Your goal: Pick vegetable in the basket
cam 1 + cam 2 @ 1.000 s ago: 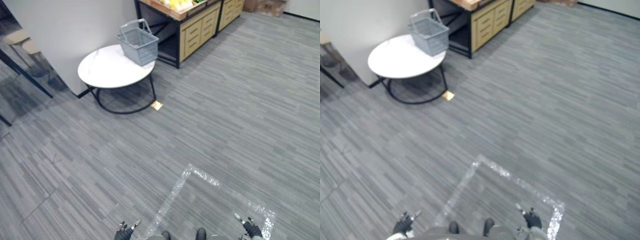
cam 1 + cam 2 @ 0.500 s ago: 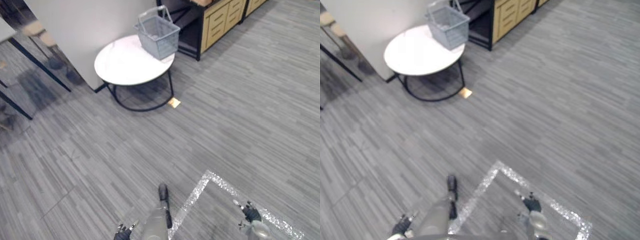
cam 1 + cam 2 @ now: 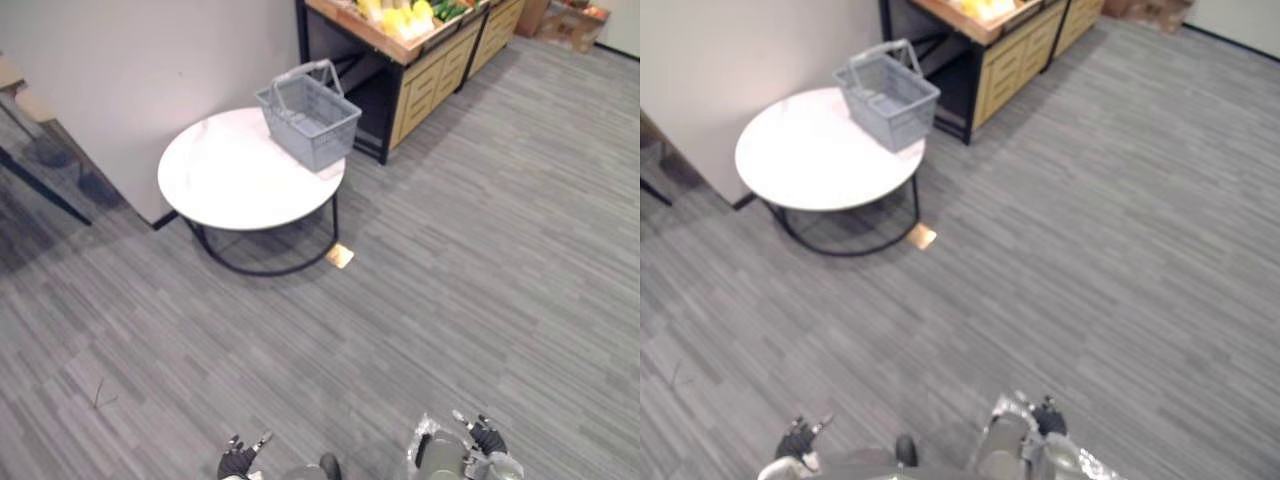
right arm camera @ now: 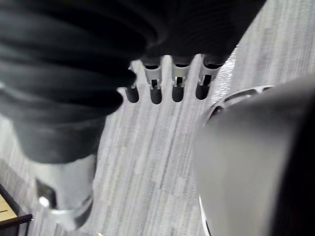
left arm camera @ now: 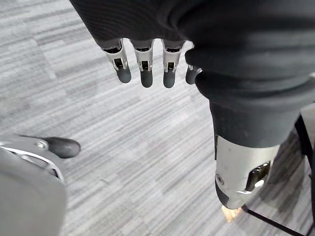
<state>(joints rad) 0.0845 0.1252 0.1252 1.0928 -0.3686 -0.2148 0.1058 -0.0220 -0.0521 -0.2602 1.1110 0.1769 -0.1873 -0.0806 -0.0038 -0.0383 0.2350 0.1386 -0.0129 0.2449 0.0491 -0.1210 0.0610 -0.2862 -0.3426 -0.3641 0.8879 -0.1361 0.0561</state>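
Observation:
A grey plastic basket (image 3: 308, 122) with its handles up stands on the far edge of a round white table (image 3: 220, 180). I cannot see anything inside it. Yellow and green vegetables (image 3: 405, 15) lie on a wooden stand beyond the table. My left hand (image 3: 238, 462) hangs low at the bottom of the eye views, far from the basket. Its fingers (image 5: 142, 64) are straight over the carpet and hold nothing. My right hand (image 3: 485, 437) hangs low on the other side, its fingers (image 4: 172, 78) also straight and empty.
The wooden stand (image 3: 420, 75) has drawers and stands against the table's far right. A grey wall (image 3: 150, 60) runs behind the table. A small tan piece (image 3: 340, 256) lies on the carpet by the table's black frame. Cardboard boxes (image 3: 570, 20) sit at the far right.
The whole picture has shifted, so the camera has moved. The stand with vegetables is back in view and the table sits nearer the middle. Both hands still hang low and empty.

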